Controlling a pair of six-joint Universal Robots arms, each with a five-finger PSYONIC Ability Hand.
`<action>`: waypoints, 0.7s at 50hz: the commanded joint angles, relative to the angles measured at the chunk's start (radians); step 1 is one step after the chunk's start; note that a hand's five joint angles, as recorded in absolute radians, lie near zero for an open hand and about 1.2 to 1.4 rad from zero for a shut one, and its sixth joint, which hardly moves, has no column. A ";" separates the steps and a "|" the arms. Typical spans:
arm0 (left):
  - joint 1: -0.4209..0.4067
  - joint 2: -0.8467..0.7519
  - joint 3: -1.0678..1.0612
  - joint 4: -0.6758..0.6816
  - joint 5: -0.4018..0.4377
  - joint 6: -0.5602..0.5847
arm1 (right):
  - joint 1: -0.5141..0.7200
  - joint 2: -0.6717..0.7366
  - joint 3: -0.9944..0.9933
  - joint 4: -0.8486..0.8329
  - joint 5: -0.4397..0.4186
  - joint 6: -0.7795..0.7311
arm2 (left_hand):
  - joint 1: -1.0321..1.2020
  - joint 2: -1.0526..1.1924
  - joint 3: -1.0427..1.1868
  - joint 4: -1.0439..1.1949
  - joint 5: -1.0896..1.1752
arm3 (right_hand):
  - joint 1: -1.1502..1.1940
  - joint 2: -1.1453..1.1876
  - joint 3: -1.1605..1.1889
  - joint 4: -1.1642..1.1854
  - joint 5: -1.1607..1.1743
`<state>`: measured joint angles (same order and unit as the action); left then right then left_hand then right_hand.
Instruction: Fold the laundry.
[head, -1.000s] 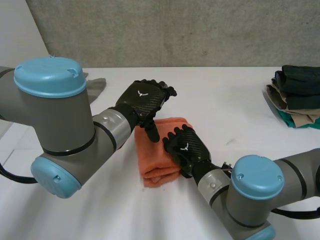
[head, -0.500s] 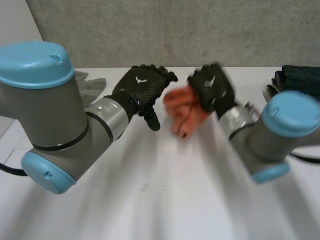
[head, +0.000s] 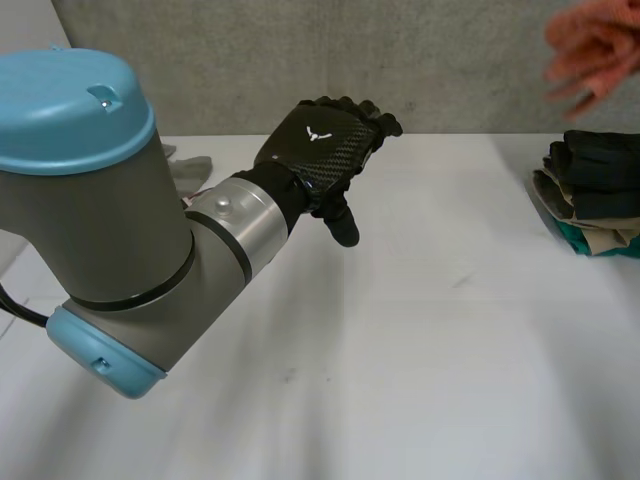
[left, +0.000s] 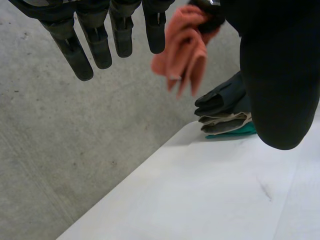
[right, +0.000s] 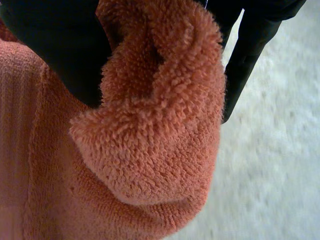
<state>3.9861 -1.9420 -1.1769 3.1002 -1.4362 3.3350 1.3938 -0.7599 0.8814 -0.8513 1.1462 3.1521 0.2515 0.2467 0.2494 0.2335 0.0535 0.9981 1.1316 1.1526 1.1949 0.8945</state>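
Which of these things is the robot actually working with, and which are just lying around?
In the job: orange towel, clutched in the right hand; stack of folded clothes; open left hand.
Lying about: grey cloth, untouched, on the white table.

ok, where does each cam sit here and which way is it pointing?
Head: between and behind the arms, looking down at the white table; left arm and open left hand show.
Left wrist: looks along the palm past its straight fingers toward the stack of folded dark clothes.
Right wrist: looking along the right hand, curled round the orange terry towel.
Shared: all three show the towel.
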 joint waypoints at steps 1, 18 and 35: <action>-0.013 -0.005 -0.018 0.000 0.002 -0.002 | -0.102 0.185 0.004 -0.014 -0.175 0.031 | -0.026 -0.021 -0.024 -0.008 -0.003 | 0.398 0.265 0.244 0.201 0.327; -0.035 0.000 -0.030 0.000 0.000 0.000 | -0.210 0.094 0.266 -0.120 -0.273 -0.011 | -0.026 -0.021 -0.024 -0.008 -0.003 | 0.398 0.265 0.244 0.201 0.327; -0.048 0.020 -0.027 0.000 0.002 0.003 | -0.295 -0.150 0.321 0.372 -0.272 -0.219 | -0.029 -0.024 -0.027 -0.011 -0.006 | -0.525 -0.659 -0.680 -0.722 -0.596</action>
<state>3.9449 -1.9350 -1.2046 3.1002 -1.4345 3.3380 1.1330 -0.8646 1.2048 -0.6498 0.8652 3.0839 0.2515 0.2467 0.2494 0.2335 0.0535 0.5568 0.5462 0.5444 0.5325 0.3393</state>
